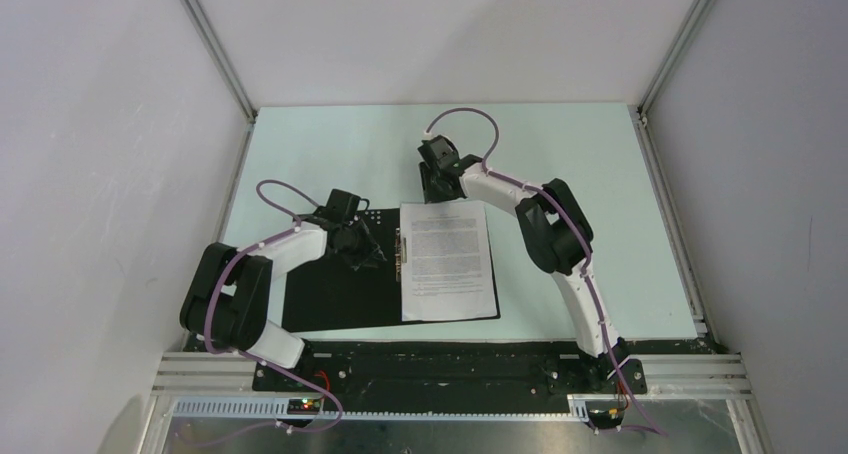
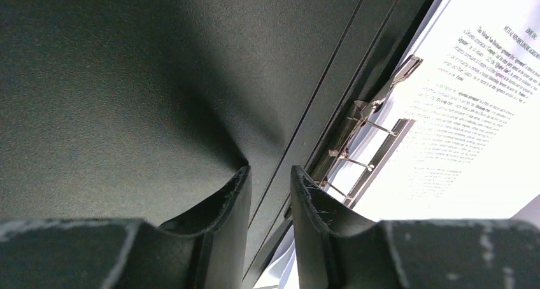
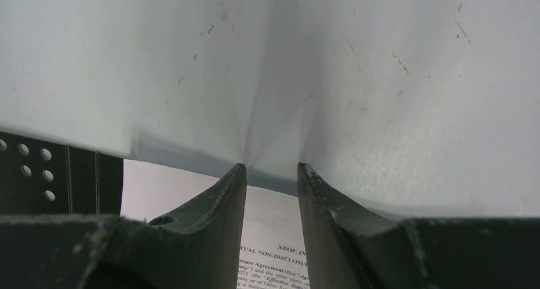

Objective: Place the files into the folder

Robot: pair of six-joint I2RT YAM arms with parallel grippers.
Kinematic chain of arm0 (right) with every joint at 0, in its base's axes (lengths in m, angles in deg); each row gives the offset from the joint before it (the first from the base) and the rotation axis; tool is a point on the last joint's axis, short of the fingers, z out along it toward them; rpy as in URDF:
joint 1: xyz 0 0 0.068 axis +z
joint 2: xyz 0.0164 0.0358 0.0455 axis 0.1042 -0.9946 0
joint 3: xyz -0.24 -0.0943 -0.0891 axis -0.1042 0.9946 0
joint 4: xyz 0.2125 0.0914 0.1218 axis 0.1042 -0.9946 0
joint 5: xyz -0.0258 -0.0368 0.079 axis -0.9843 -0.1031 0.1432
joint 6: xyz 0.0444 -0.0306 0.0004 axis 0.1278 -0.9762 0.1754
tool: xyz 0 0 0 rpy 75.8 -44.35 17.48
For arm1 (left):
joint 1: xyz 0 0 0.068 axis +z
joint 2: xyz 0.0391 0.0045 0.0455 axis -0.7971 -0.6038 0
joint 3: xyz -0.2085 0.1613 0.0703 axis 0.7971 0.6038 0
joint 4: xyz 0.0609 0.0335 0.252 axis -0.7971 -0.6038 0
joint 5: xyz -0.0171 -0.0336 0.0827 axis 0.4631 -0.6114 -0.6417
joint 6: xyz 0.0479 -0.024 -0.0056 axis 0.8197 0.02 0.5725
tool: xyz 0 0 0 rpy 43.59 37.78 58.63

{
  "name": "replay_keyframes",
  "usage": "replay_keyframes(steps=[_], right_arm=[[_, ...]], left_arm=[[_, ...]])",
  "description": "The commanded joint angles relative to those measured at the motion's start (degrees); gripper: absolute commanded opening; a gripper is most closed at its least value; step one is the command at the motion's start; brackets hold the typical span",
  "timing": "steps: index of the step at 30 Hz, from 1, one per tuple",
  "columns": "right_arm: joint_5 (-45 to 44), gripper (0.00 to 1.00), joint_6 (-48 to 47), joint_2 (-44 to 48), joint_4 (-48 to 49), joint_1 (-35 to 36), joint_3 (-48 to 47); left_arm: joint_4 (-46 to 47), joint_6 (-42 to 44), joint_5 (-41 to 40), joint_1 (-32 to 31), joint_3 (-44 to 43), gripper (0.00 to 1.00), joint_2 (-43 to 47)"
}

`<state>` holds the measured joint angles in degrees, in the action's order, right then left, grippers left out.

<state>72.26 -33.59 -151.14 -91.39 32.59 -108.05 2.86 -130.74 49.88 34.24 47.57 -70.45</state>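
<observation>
I see the files (image 1: 447, 259), printed side up, on the right half of the open folder (image 1: 335, 299) beside its metal clip (image 2: 363, 139); left tool (image 2: 270, 171) over the black left half, fingers slightly parted, empty; right tool (image 3: 270, 168) at the sheet's far edge above the table (image 1: 600, 194), likewise parted, empty.

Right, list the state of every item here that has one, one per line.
Large flat folder with black inside: open, lying flat.
White sheet of dense printed text: flat on the folder's right half, uncovered.
Silver metal clip mechanism: cannot tell whether clamped.
Left gripper: open, empty, over the black flap.
Right gripper: open, empty, at the sheet's far edge.
</observation>
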Motion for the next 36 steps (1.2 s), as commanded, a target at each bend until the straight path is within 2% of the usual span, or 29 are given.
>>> replay_keyframes(steps=[1,36], right_arm=[[-0.17,0.40,1.23,3.01,-1.57,0.50,1.75],[-2.06,0.40,4.36,4.35,-2.26,0.82,3.12]], left_arm=[[-0.21,0.27,-1.58,0.35,-1.12,0.35,-1.33],[-0.18,0.19,-1.39,0.40,-1.62,0.35,-1.70]])
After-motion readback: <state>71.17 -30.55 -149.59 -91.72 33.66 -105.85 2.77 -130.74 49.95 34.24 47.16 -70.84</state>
